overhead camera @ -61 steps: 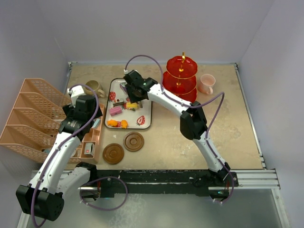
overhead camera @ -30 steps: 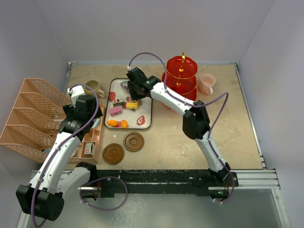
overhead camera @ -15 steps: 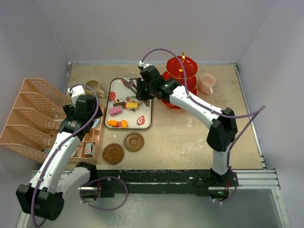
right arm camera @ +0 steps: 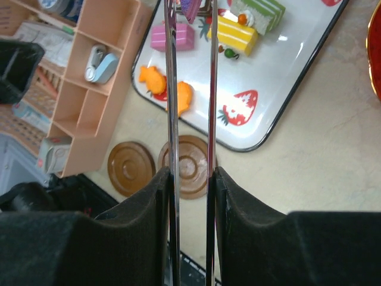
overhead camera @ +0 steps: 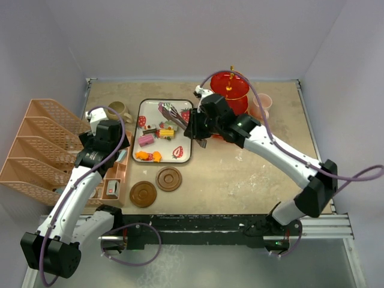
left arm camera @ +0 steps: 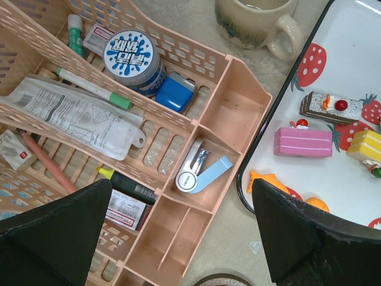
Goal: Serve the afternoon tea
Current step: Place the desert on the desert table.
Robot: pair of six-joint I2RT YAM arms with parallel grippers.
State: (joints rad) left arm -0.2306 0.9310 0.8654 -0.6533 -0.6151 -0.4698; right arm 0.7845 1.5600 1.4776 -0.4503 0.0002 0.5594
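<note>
My right gripper (right arm camera: 190, 179) is shut on the long metal tweezers (right arm camera: 172, 89), whose tips pinch a small purple sweet (right arm camera: 191, 7) above the tray. In the top view it (overhead camera: 193, 127) hangs between the strawberry tray (overhead camera: 186, 157) and the red three-tier stand (overhead camera: 231, 90). Pink (right arm camera: 172, 36), yellow (right arm camera: 237, 33), green (right arm camera: 259, 12) and orange (right arm camera: 153, 80) sweets lie on the tray. The olive mug (overhead camera: 119, 111) stands left of the tray, and the pink mug (overhead camera: 264, 105) is right of the stand. Two brown coasters (overhead camera: 143, 194) (overhead camera: 168, 179) lie in front. My left gripper (left arm camera: 184, 238) is open and empty over the organizer.
A peach desk organizer (left arm camera: 178, 238) with a stapler (left arm camera: 199, 173), pens and a blue-lidded tin (left arm camera: 131, 56) sits left of the tray. A peach file rack (overhead camera: 42, 150) stands at the far left. Walls close in the table on three sides.
My right arm has swung right and back from the tray's far end toward the stand, carrying the tweezers with the purple sweet in their tips. The left arm has not moved.
</note>
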